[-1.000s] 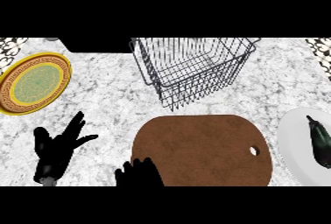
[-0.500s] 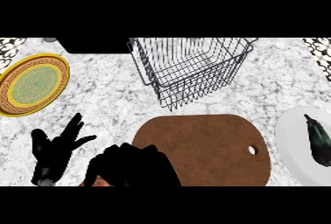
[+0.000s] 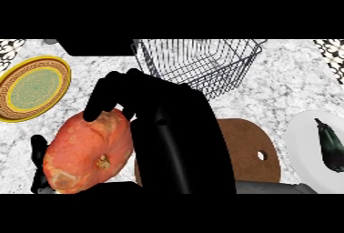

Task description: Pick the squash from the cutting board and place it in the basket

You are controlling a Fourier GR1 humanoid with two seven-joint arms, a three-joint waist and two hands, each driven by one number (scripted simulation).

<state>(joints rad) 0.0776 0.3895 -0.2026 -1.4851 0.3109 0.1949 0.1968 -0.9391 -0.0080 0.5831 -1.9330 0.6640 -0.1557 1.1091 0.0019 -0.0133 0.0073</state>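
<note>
A large orange squash (image 3: 84, 148) fills the lower left of the head view, held up close and to the left of the brown cutting board (image 3: 249, 145). My right hand (image 3: 174, 132) is shut on it, fingers curled over its top and right side. The forearm hides most of the board. The wire basket (image 3: 201, 59) stands at the top centre, beyond the hand. Only a strip of my left hand (image 3: 39, 152) shows behind the squash's left edge, and that strip looks straight and relaxed.
A yellow patterned plate (image 3: 33, 86) lies at the far left. At the right edge, a white plate (image 3: 302, 136) carries a dark eggplant (image 3: 332, 145). A black block (image 3: 94, 48) sits at the counter's back edge, left of the basket.
My right hand has come up from the lower edge with the squash in it, now large and close. The squash covers most of the left hand, which has stayed in place.
</note>
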